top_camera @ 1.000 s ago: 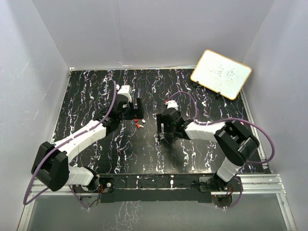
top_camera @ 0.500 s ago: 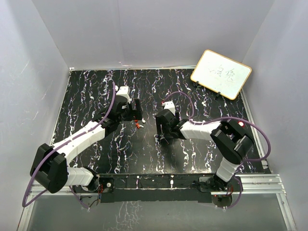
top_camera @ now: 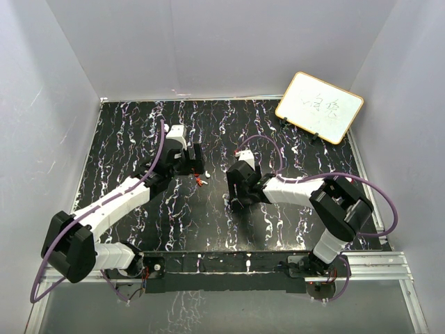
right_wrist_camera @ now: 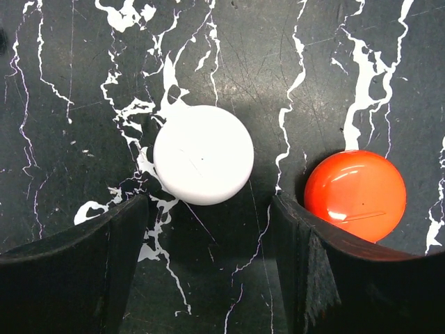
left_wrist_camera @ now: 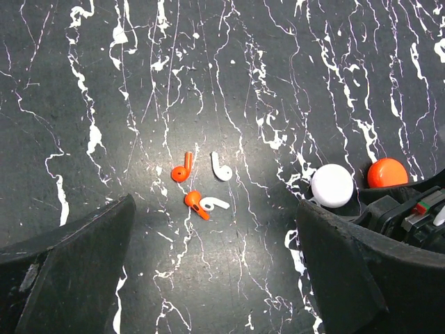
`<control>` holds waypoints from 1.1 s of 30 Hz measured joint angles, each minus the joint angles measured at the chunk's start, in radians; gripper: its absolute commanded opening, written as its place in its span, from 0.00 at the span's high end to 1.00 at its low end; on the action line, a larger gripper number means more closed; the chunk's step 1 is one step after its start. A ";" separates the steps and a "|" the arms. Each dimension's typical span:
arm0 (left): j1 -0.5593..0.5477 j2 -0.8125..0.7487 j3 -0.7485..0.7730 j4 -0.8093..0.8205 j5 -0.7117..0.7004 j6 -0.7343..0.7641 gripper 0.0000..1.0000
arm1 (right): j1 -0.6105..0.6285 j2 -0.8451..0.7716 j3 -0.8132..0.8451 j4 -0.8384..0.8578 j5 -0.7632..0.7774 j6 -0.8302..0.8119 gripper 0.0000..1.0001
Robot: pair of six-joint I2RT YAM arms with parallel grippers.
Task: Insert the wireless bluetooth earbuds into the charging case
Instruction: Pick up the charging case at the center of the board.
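Observation:
Two orange earbuds (left_wrist_camera: 182,169) (left_wrist_camera: 195,203) and two white ones (left_wrist_camera: 221,168) (left_wrist_camera: 215,203) lie close together on the black marbled table (left_wrist_camera: 104,83). In the top view they show as a tiny cluster (top_camera: 201,180). My left gripper (left_wrist_camera: 215,278) (top_camera: 196,161) hangs open above the table just short of them, holding nothing. A white round case (right_wrist_camera: 203,154) (left_wrist_camera: 332,186) and an orange round case (right_wrist_camera: 354,195) (left_wrist_camera: 387,172) lie shut, side by side. My right gripper (right_wrist_camera: 208,278) (top_camera: 240,191) is open and empty, the white case just ahead of its gap, the orange case partly behind its right finger (right_wrist_camera: 348,278).
A small framed whiteboard (top_camera: 319,106) leans at the back right corner. Grey walls enclose the table on three sides. The right gripper's body (left_wrist_camera: 403,223) shows at the right of the left wrist view, close to the cases.
Both arms have shifted only slightly. The right gripper has edged a little toward the near side. The earbuds and the cases lie where they were.

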 measured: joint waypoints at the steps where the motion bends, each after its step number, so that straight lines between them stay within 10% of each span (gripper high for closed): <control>1: 0.000 -0.002 0.000 0.000 -0.001 0.000 0.01 | 0.001 0.000 0.000 0.000 -0.001 -0.001 0.31; 33: 0.000 -0.033 -0.021 -0.027 -0.037 0.000 0.01 | 0.053 0.062 0.095 -0.058 -0.004 -0.063 0.26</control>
